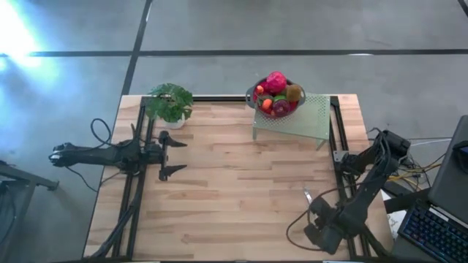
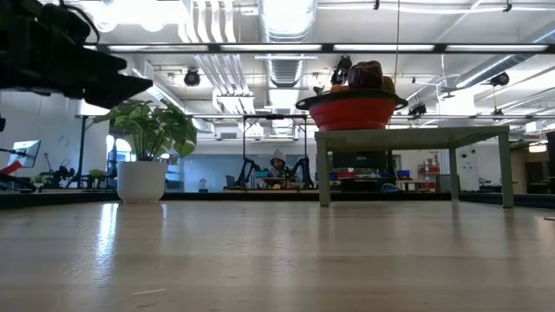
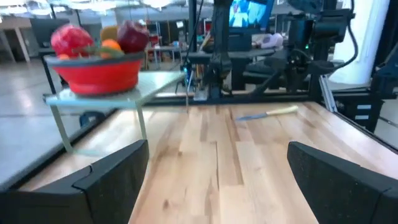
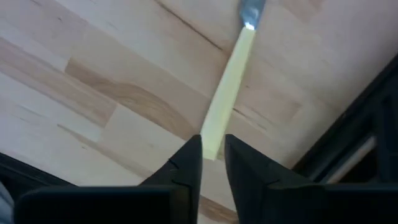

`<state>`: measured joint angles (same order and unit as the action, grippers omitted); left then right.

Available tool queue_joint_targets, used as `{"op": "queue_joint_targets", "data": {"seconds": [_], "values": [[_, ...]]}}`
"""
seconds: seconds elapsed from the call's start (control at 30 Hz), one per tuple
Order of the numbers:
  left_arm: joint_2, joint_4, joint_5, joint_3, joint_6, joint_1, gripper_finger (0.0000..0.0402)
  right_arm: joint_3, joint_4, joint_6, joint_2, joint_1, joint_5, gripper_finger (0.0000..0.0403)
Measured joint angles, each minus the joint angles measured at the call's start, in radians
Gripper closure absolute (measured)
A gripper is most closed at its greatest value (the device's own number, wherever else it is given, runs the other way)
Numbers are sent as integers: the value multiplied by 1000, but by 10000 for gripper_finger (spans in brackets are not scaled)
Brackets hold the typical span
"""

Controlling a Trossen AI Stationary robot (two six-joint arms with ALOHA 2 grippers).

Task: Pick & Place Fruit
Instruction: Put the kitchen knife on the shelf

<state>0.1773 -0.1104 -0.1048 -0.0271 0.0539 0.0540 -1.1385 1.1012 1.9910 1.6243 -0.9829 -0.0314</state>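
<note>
The fruit (image 1: 276, 91) is piled in a red bowl (image 2: 355, 113) that stands on a pale green perforated stand (image 1: 311, 117) at the table's far edge; a big magenta-red one (image 1: 276, 80) tops the pile. The left wrist view shows bowl and fruit (image 3: 93, 43) far ahead. My left gripper (image 1: 174, 155) hovers open over the table's left side, pointing right and touching nothing. My right gripper (image 1: 311, 201) is low at the near right corner, nearly shut above the pale-handled knife (image 4: 230, 81), not on any fruit. My right gripper is over the free end of the knife's pale handle, with nothing between the two fingers. The fingers are above the handle, and the blade (image 4: 252, 12) points away from them. The knife lies on the tabletop.
A leafy potted plant (image 1: 170, 102) stands at the far left corner. Black rails (image 1: 139, 146) run along the left and right table edges (image 1: 338, 146). The wide middle of the wooden top (image 1: 241, 183) holds nothing. A keyboard (image 1: 435, 230) sits off the table's right side.
</note>
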Motion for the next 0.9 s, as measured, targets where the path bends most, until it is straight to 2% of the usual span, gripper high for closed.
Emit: {"op": "queue_joint_targets", "data": {"seconds": [0.4,0.67,0.9], "values": [[3,75,9,18,-62,0,14,-4,-41,25,66,-15,-6,252],[3,75,9,18,-62,0,14,2,-56,27,107,-24,-3,222],[3,76,8,19,-62,0,14,35,-93,44,136,-38,-3,212]]}}
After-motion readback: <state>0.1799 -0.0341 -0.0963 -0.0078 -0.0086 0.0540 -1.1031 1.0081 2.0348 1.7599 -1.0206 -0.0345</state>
